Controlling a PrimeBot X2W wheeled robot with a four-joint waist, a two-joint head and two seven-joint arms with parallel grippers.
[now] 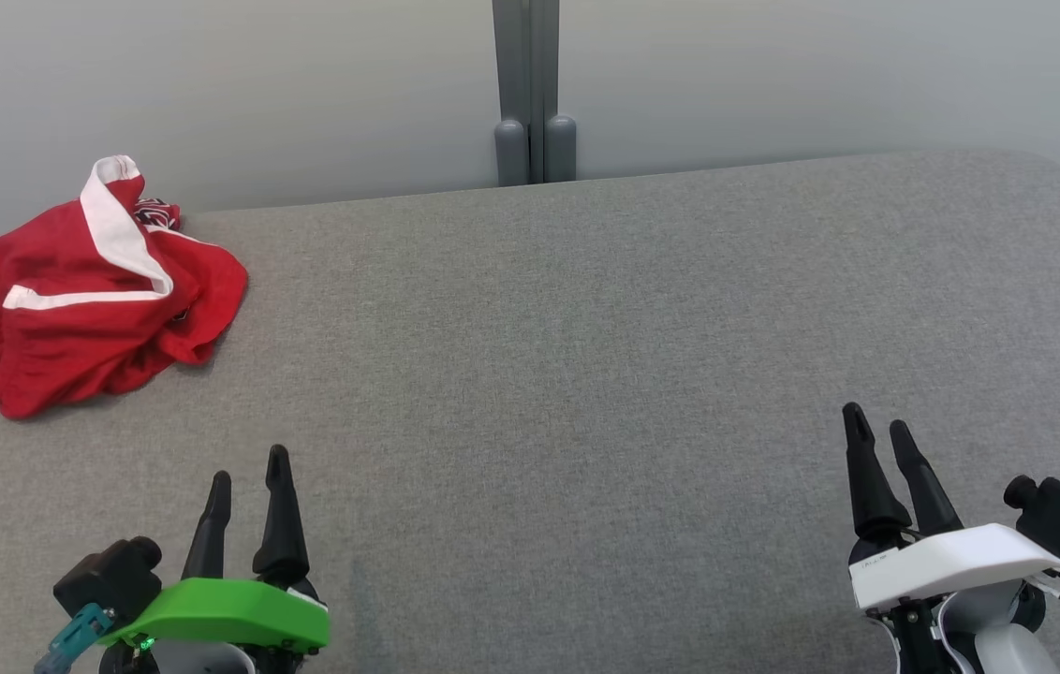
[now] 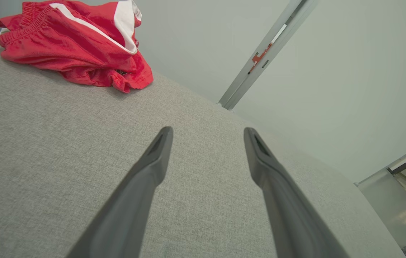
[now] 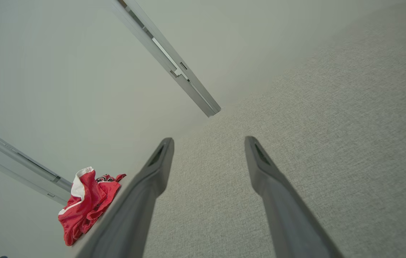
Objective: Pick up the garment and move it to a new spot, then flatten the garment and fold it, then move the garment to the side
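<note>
Red shorts [image 1: 90,309]: lay crumpled in a loose heap at the far left corner of the grey fabric surface [image 1: 539,374], with white stripes running across the folds and one white-edged flap standing up at the back. The left wrist view showed a gathered elastic waistband on the shorts [image 2: 74,43]. A small dark patch showed among the folds; its detail was too small to read.

Left gripper [image 1: 249,465]: hovered at the near left, fingers pointing away from the robot, under a green wrist cover [image 1: 221,613]. Its jaws stood wide apart with nothing between them, as its own wrist camera confirmed [image 2: 206,132]. The shorts were ahead of it and to its left, well apart from the fingertips.

Grey fabric surface: bare woven cloth between the two grippers, with rounded far corners.

Partition post [image 1: 535,94]: a grey upright stood behind the far edge, near the middle, between pale wall panels.

Right gripper [image 1: 877,417]: hovered at the near right under a white wrist cover [image 1: 942,562], its jaws spread wide and holding nothing [image 3: 208,141]. From its wrist camera the shorts [image 3: 84,208] appeared far off, at the surface's edge.
</note>
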